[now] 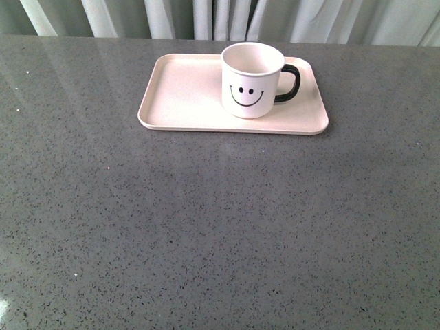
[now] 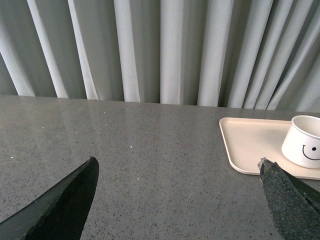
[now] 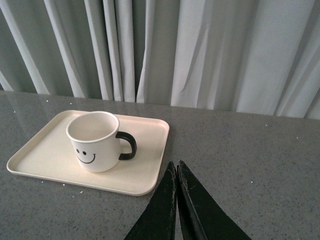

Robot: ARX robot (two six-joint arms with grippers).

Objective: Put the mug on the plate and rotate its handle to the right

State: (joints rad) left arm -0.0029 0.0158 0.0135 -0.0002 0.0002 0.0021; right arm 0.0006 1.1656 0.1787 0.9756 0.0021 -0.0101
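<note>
The white mug (image 1: 251, 81) with a black smiley face stands upright on the right half of the pale pink plate (image 1: 182, 96). Its black handle (image 1: 290, 82) points to the right. Neither gripper shows in the front view. In the left wrist view my left gripper (image 2: 177, 167) is open and empty over bare table, with the plate (image 2: 247, 142) and mug (image 2: 304, 142) off to one side. In the right wrist view my right gripper (image 3: 176, 167) is shut and empty, just off the plate's (image 3: 145, 165) near corner, apart from the mug (image 3: 95, 141) and its handle (image 3: 127, 146).
The grey speckled table (image 1: 206, 227) runs wide in front of the plate. Pale pleated curtains (image 1: 227, 17) hang along the table's far edge, close behind the plate.
</note>
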